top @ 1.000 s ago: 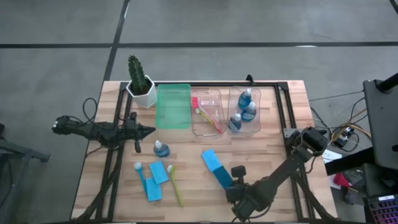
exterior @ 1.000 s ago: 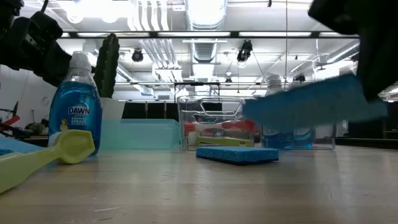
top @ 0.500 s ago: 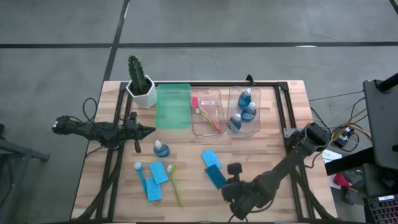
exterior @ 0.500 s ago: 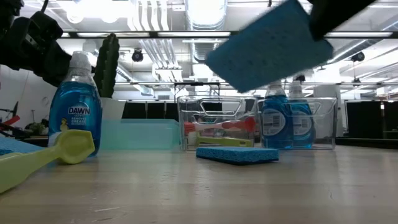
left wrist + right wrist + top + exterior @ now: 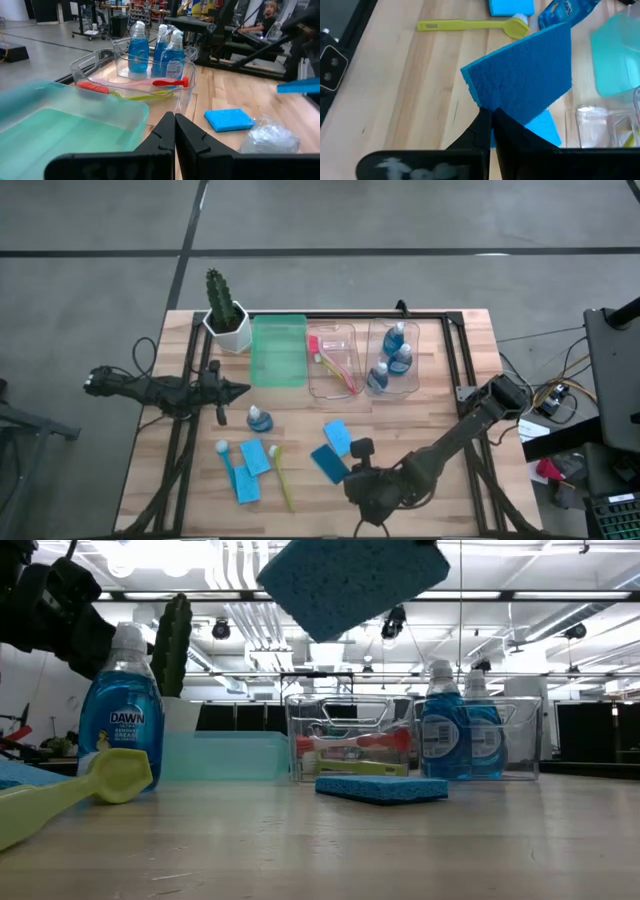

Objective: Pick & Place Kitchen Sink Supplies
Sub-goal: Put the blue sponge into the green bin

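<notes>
My right gripper [image 5: 341, 472] hangs over the near middle of the table, shut on a dark teal sponge [image 5: 525, 75] that also shows high in the low view [image 5: 350, 580]. A lighter blue sponge [image 5: 338, 436] lies flat on the wood just beyond it. At the table's left side my left gripper [image 5: 236, 390] waits, shut on nothing. Near it a blue-liquid bottle [image 5: 259, 418] stands upright. Two more blue sponges [image 5: 250, 465], a blue brush [image 5: 226, 462] and a yellow-green brush [image 5: 283, 478] lie at the near left. My right gripper pinches the teal sponge between its two fingers at one edge, near a corner [image 5: 486, 106]. The fingers slant down from the table's near right side. The sponge is lifted clear of the table, tilted, and sticks out past the fingertips.
A green bin [image 5: 279, 350] and two clear bins stand along the far side, one [image 5: 333, 360] holding brushes, the other [image 5: 393, 357] holding bottles. A cactus in a white pot [image 5: 225, 308] is at the far left corner. Bare wood lies at the near right.
My right gripper has risen and gone toward the table's left edge, staying shut on the teal sponge. The sponge hangs higher above the table and farther left than before, and more tilted. The lighter sponge beside it has stayed on the wood.
</notes>
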